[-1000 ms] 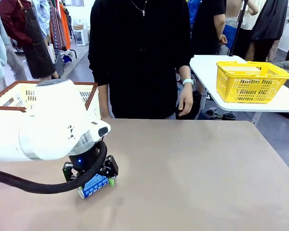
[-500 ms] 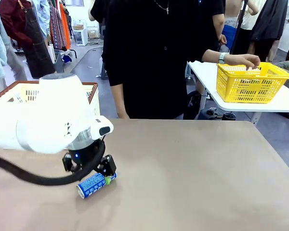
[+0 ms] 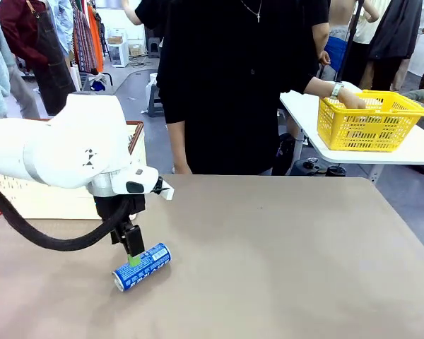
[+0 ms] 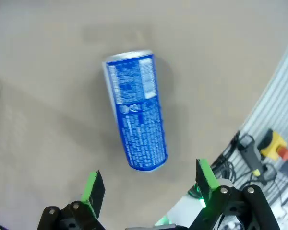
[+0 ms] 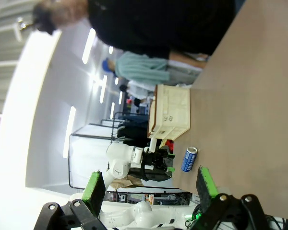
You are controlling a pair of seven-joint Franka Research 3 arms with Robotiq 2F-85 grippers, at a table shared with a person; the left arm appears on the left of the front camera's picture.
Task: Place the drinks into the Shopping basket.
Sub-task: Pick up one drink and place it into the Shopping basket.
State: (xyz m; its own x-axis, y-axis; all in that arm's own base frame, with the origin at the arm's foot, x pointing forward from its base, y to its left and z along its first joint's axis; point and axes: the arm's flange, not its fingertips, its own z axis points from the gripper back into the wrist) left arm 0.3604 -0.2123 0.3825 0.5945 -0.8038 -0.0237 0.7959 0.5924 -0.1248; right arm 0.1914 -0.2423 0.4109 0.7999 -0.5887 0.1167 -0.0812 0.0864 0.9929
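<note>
We show the left tool, jaws spread and empty, above the blue can lying sideways near the tabletop's robot-side left corner, apparently set crosswise to grip it for the Shopping basket at the far-left corner.

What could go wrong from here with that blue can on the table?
1. The blue can lies on its side, so a nudge from one pad could roll it.
2. The open left pincer hangs above, seemingly nearer one end; a grip there may slip.
3. The cream basket has a raised rim that could catch the can.
</note>
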